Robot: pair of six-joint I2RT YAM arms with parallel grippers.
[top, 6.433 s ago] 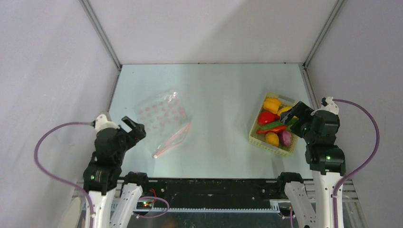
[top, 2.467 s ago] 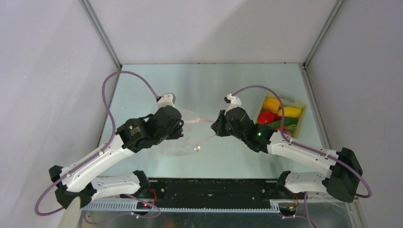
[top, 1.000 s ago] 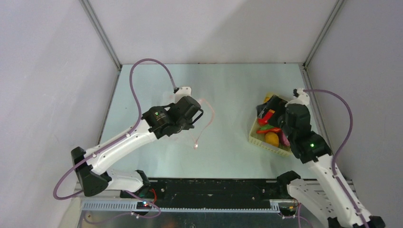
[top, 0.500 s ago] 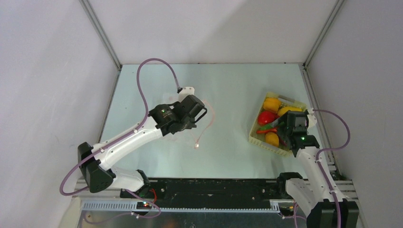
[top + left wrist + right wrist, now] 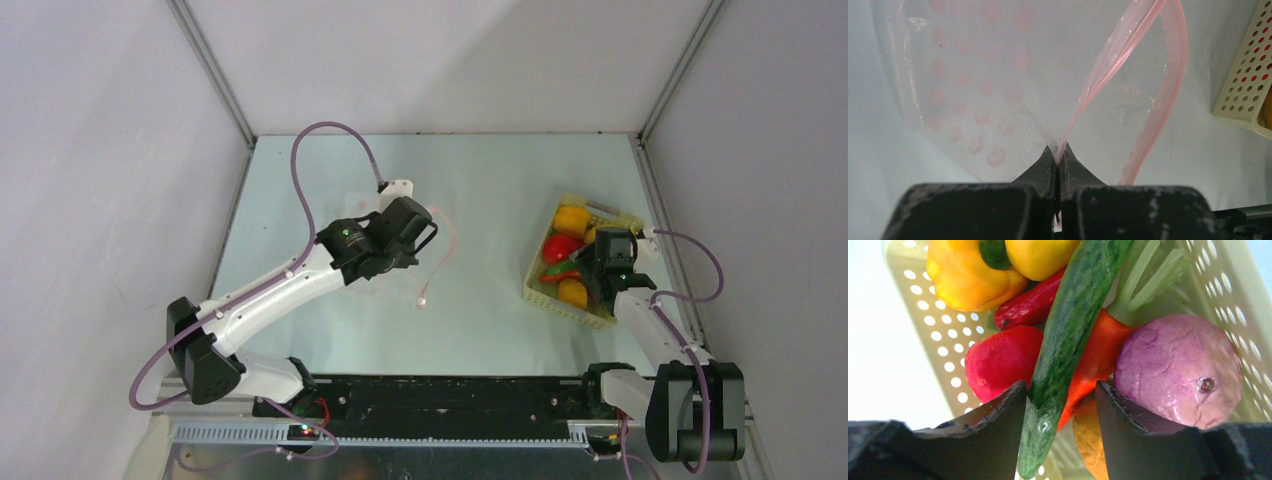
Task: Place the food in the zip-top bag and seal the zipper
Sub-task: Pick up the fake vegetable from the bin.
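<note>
Count the items first. You have one bag, one basket and one table. There are two pincers, the left pincer and the right pincer.

The food lies in the basket, at the table's right side. In the right wrist view you can count eight pieces:
- two yellow peppers
- one red pepper
- one chili
- one cucumber
- one carrot
- one onion
- one orange piece, partly hidden under the others

Note the cucumber's long axis. It runs diagonally across the basket, over other pieces, with one end between the right pincer's jaws. The carrot lies just beside it, roughly parallel, with its green stalks pointing away from the pincer.

The right pincer stands half-wide, one jaw on each side of the cucumber and the carrot's tip. You cannot tell whether the jaws press on them.

The left pincer is closed tight on the zipper, left of the table's centre and well apart from the basket. The bag lies on the table, held by that grip. The zipper's two strips are parted. The gripped strip runs straight away from the pincer and the other bows out to the side, so the mouth stands open. The dotted body spreads away from the pincer. In the top view the zipper runs from the pincer toward the near edge.
</note>
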